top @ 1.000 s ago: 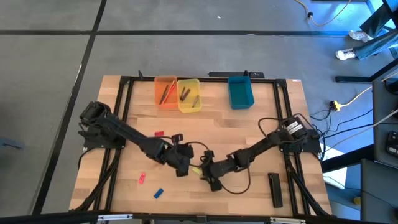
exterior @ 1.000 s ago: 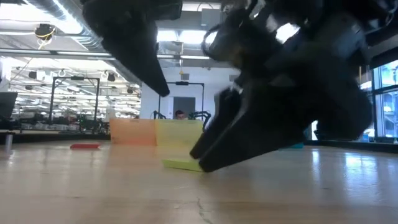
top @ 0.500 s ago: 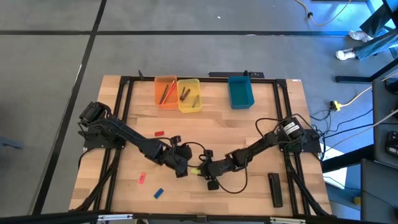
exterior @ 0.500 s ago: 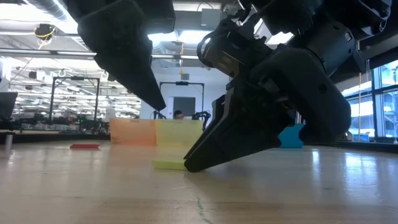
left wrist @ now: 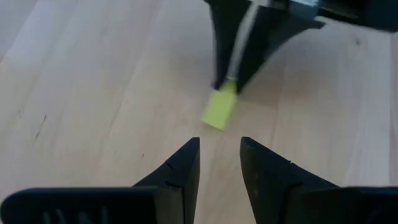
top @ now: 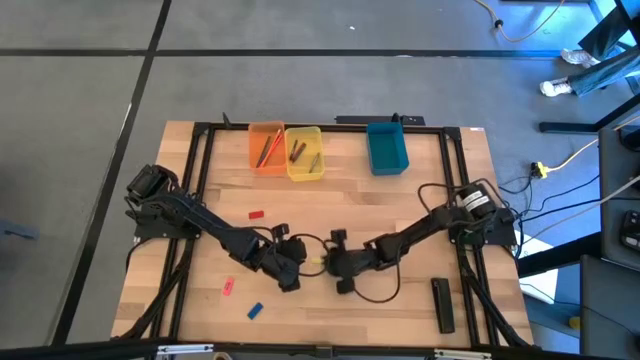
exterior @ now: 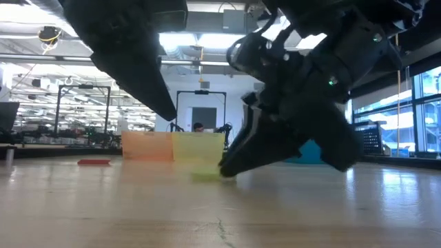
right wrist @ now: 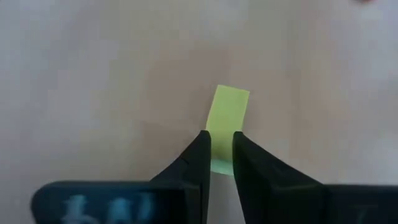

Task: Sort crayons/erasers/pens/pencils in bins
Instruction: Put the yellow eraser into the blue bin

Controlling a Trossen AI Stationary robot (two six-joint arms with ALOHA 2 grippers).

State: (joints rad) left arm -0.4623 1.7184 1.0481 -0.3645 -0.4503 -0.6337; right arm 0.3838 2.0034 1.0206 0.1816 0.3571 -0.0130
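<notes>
Pinching one end of a yellow eraser (right wrist: 225,118), the right end effector (right wrist: 221,148) sat low over the middle of the wooden counter (top: 420,200), toward its near side, its two dark fingers (right wrist: 196,152) drawn in narrowly on the little block. From the left wrist view the same eraser (left wrist: 221,110) lay flat on the wood with the right end effector's fingertips clamped on its far end. The left end effector (left wrist: 219,152) hovered just beside it, facing it, its fingers (left wrist: 185,163) standing apart with a clear gap and holding nothing. Seen from above, the two end effectors met nose to nose, left (top: 296,268) and right (top: 335,262), with the eraser between them. A red eraser (top: 256,214) lay farther left, a pink one (top: 227,287) and a blue one (top: 254,311) near the front left. Along the far edge stood the orange bin (top: 264,148) and the yellow bin (top: 303,153) touching side by side, both with pencils or crayons inside, and the teal-blue bin (top: 386,147) apart to their right. A long black bar (top: 442,304) lay at the near right.
</notes>
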